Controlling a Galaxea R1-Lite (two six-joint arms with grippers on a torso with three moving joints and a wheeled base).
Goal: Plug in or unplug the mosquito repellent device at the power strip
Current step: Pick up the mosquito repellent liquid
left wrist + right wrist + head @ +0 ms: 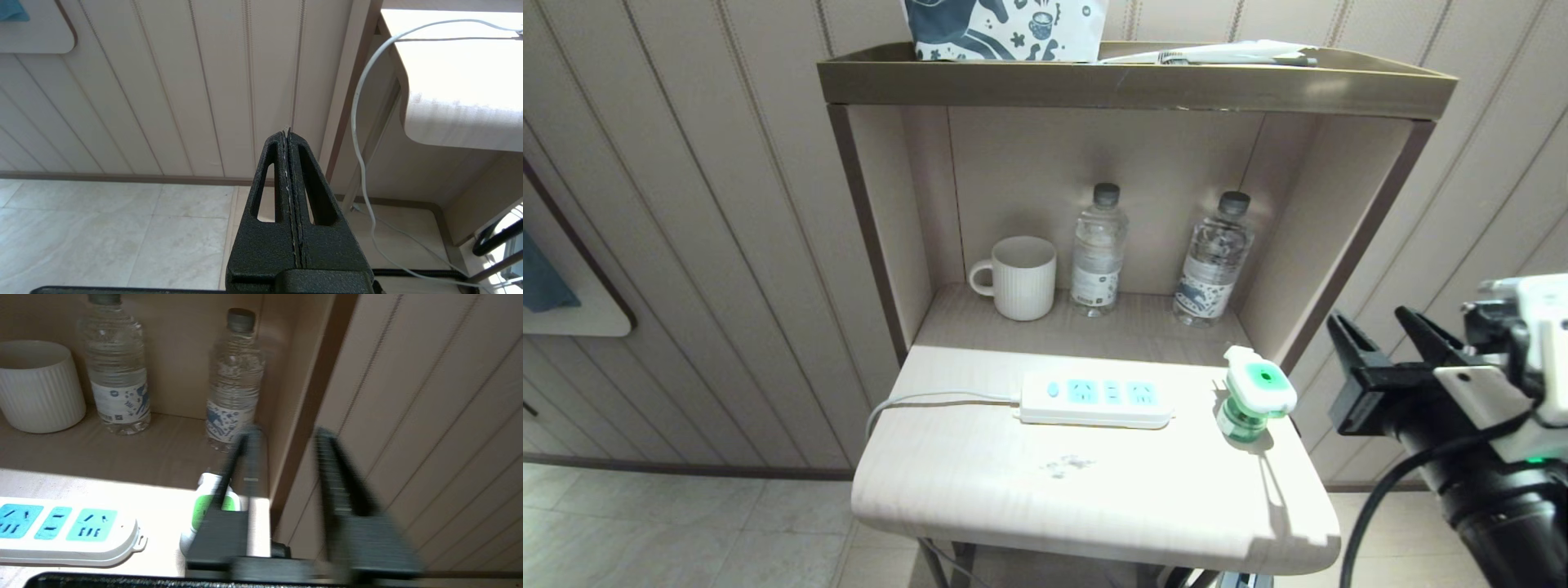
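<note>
Panelled wall behind, pale counter (1094, 498) under shelf niche. Right hand (1376, 335) beside counter's right edge, fingers apart, holding nothing, drawing back from mosquito repellent device (1255, 394). Device stands unplugged near right edge, just beside power strip (1097, 398). Risk: sideways knock can push device off edge or tip it. Left hand (288, 134) low beside counter, fingers together, idle.

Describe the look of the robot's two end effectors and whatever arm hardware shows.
Right end effector: two matte black tapered fingers on a black base, a white wrist housing behind it, a black cable looping below and a small green light on the dark arm. Left end effector: the same textured black plastic, each finger a wedge with a long slot cut through.
</note>
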